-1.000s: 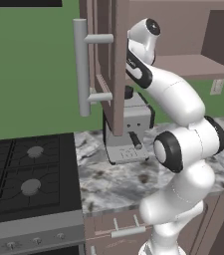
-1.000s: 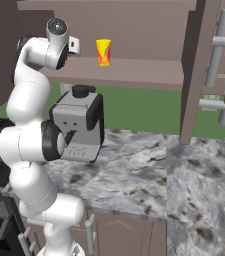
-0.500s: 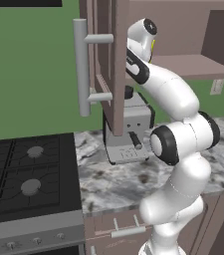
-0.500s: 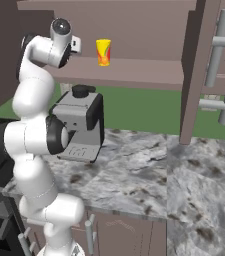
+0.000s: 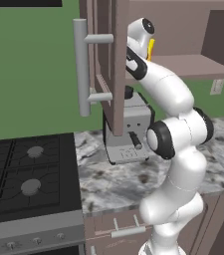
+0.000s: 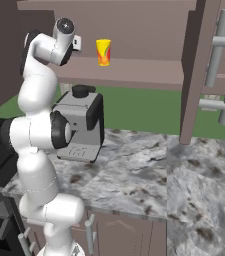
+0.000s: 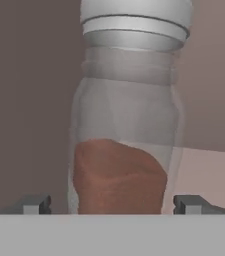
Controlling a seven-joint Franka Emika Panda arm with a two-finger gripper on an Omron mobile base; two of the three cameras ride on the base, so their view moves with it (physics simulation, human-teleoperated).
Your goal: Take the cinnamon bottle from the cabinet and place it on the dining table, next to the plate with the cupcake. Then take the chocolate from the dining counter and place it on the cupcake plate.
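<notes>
Hand view | claw (image 7: pixel 113 204) spread wide around cinnamon bottle (image 7: pixel 126 125) | arm reaching up

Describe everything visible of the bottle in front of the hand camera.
The cinnamon bottle is a clear, glass-like jar with a grey ribbed cap and a ridged neck. It stands upright in the cabinet, its lower part filled with reddish-brown powder sloping to one side. The fingers flank its base on both sides; contact cannot be told.

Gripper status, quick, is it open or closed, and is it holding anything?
Gripper: open, a finger tip on each side of the cinnamon bottle, not closed on it, holding nothing.
</notes>
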